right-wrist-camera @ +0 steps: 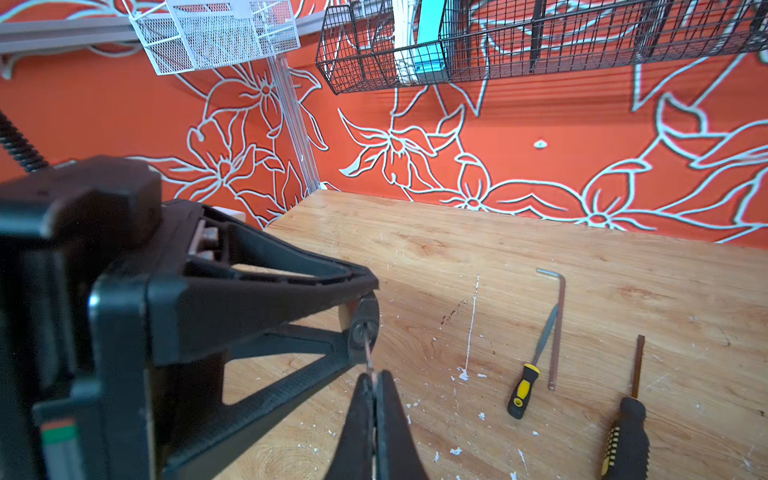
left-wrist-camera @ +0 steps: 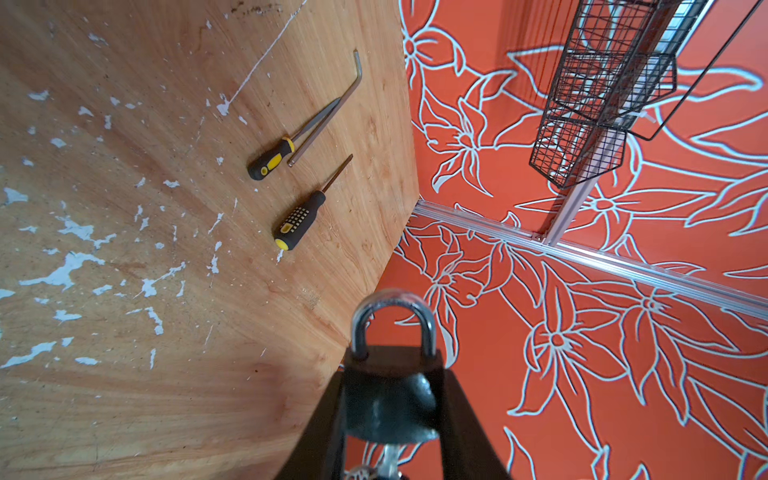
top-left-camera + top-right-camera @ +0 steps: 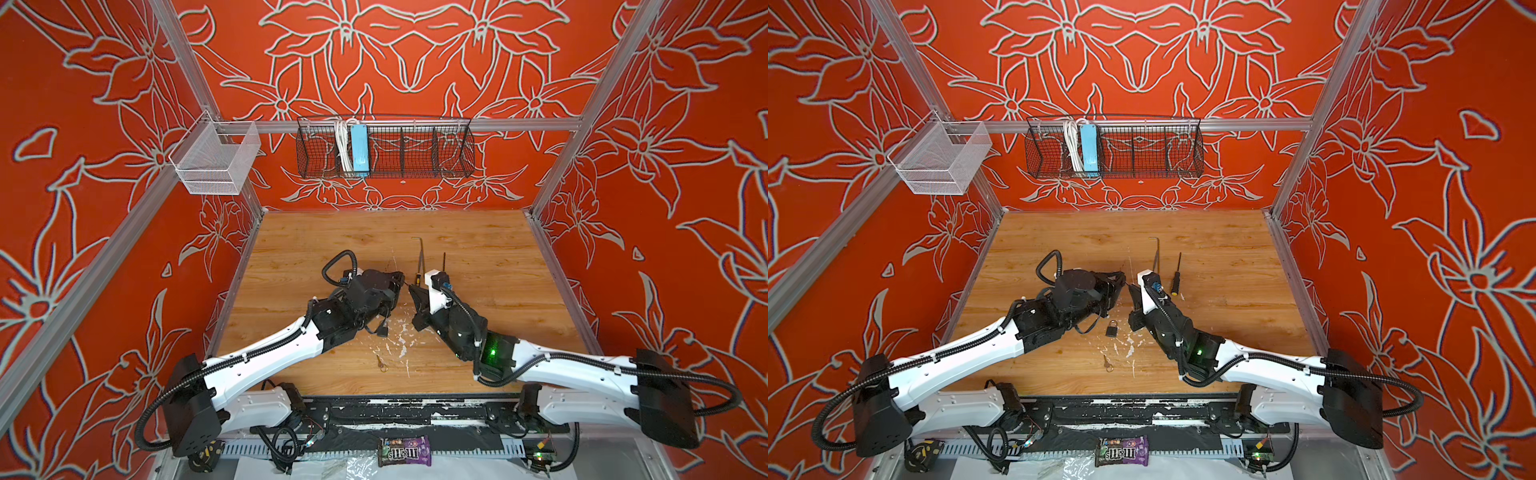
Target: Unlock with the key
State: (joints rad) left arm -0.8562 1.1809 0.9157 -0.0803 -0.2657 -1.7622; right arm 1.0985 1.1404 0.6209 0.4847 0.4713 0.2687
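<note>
The right tool (image 1: 375,379) is pressed together on the head of the key (image 1: 368,353). The key's blade runs straight from the fingertips into the keyway on the underside of the padlock (image 2: 386,403). Pinching the head flat like this should let a wrist roll turn the key without it slipping.

The left tool (image 2: 392,368) is clamped on the padlock's body, one finger on each narrow side. That braces the body against the twist and keeps the keyway facing the other arm. The shackle (image 2: 390,296) points away from the key with both legs seated in the body (so, by my reading, the lock has not yet sprung). The padlock is held up off the desk (image 3: 478,332), which I take to be for room to rotate the key.

On the desk, nearer the arm bases than the held padlock, lie a second padlock (image 3: 1111,329) and, further that way, a loose key (image 3: 1108,363). Neither is touched. Beyond the held padlock, toward the right arm's side, a yellow-banded screwdriver (image 1: 523,392) lies against a hex key (image 1: 559,324). A dark screwdriver (image 1: 627,432) rests near them, well apart from the work.
</note>
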